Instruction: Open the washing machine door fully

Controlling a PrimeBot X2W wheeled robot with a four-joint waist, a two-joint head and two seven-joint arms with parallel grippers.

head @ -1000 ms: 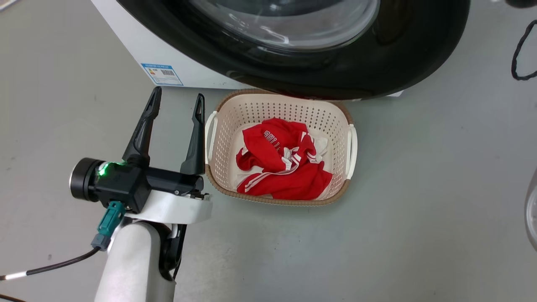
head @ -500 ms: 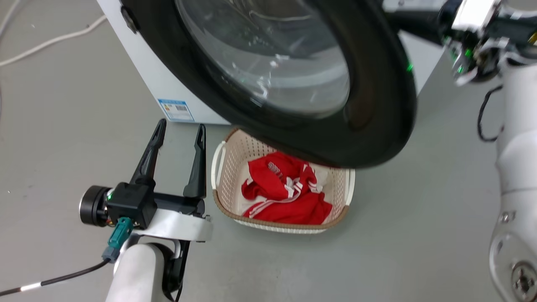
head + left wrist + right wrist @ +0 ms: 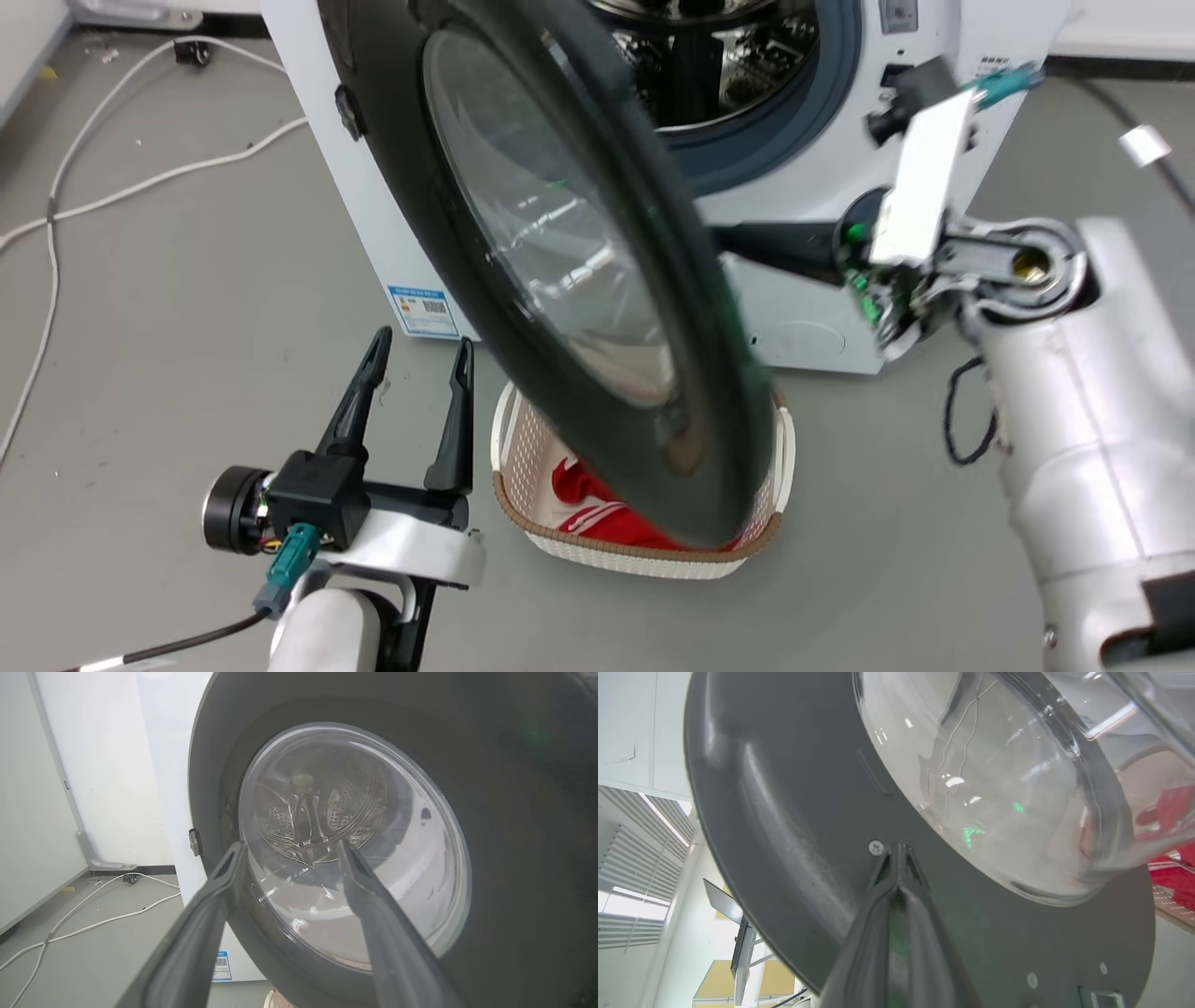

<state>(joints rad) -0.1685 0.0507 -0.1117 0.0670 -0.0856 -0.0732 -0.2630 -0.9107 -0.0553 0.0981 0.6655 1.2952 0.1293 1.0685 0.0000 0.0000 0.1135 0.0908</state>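
The washing machine (image 3: 803, 308) is white, and its steel drum (image 3: 719, 65) shows at the top. The washing machine door (image 3: 551, 233), black-rimmed with a clear glass bowl, stands partly swung out on its left hinge, leaning over the basket. My right gripper (image 3: 770, 247) reaches in from the right behind the door. In the right wrist view the right gripper (image 3: 899, 850) is shut, its tips against the door's dark inner face (image 3: 784, 812) beside a screw, just below the glass bowl (image 3: 994, 788). My left gripper (image 3: 420, 343) stands open and empty left of the door. Its wrist view shows the left gripper (image 3: 290, 845) facing the door's outer side (image 3: 490, 788).
A cream laundry basket (image 3: 523, 439) holding a red garment (image 3: 597, 523) sits on the floor under the door's lower edge. White cables (image 3: 140, 177) run across the floor at the left. A black cable (image 3: 962, 420) loops by my right arm. A blue sticker (image 3: 425, 311) marks the machine's lower left.
The head camera has tilted up, so the whole picture shifted. The door has swung further out from the machine, and my right arm has come in behind it. My left gripper stays open.
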